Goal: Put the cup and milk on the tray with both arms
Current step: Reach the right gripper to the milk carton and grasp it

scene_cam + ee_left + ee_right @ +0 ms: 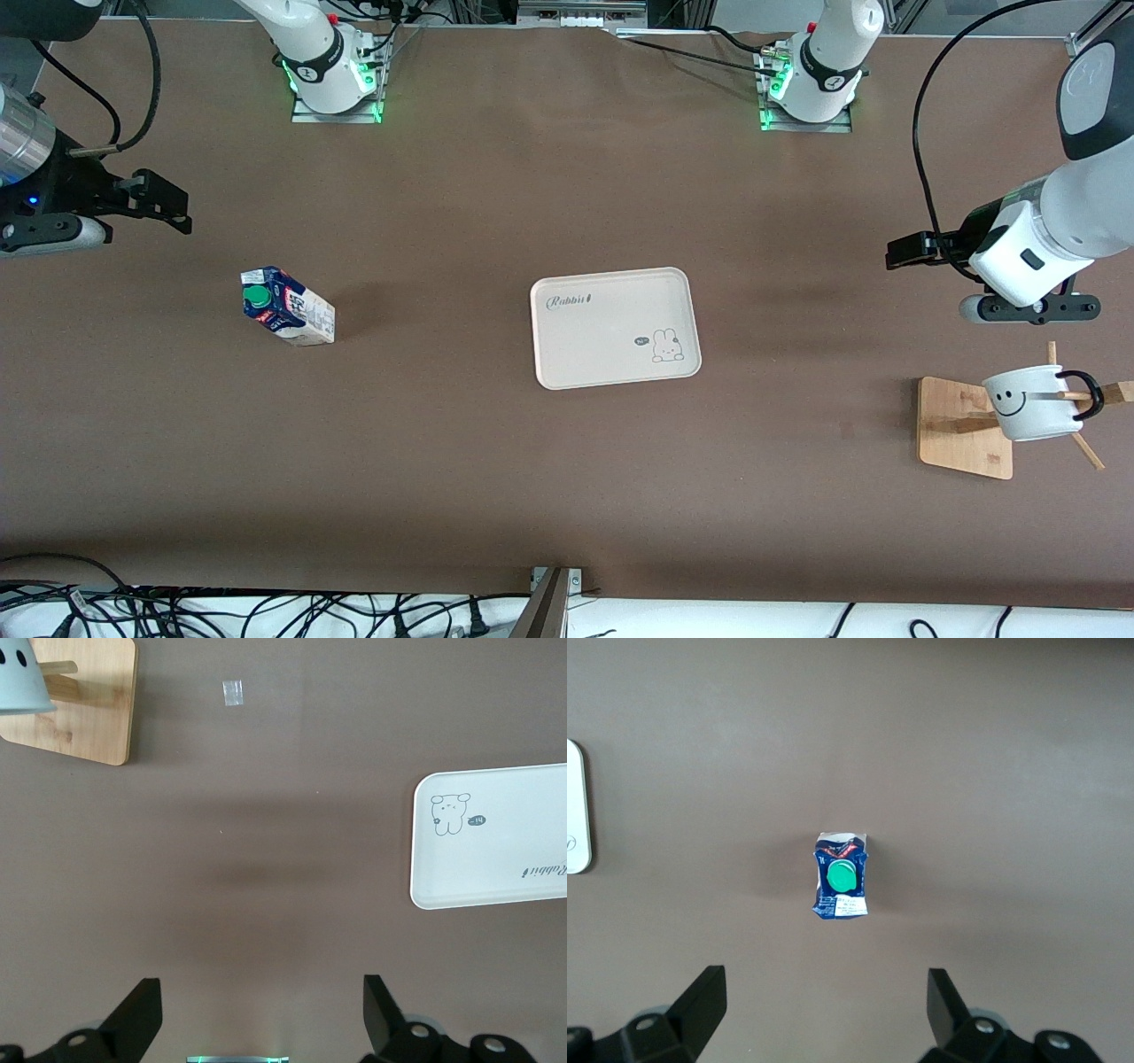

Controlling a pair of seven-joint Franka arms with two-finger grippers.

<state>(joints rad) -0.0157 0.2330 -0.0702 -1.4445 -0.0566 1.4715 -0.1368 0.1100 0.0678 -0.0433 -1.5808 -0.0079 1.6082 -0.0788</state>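
Observation:
The cream tray (616, 328) lies flat at the table's middle with nothing on it; it also shows in the left wrist view (496, 859) and, by its edge only, in the right wrist view (574, 806). The milk (288, 306) stands upright toward the right arm's end, green cap up (841, 877). The cup (1032, 403) hangs by its handle on a peg of a wooden rack (961, 425) toward the left arm's end; its rim shows in the left wrist view (18, 678). My left gripper (912, 251) (259, 988) is open and empty above bare table between rack and tray. My right gripper (164, 204) (824, 974) is open and empty above bare table beside the milk.
The rack's square wooden base (89, 718) has pegs sticking out past the cup. A small piece of clear tape (232, 692) lies on the table beside the rack. Loose cables (266, 611) and a metal post (549, 602) sit along the table's near edge.

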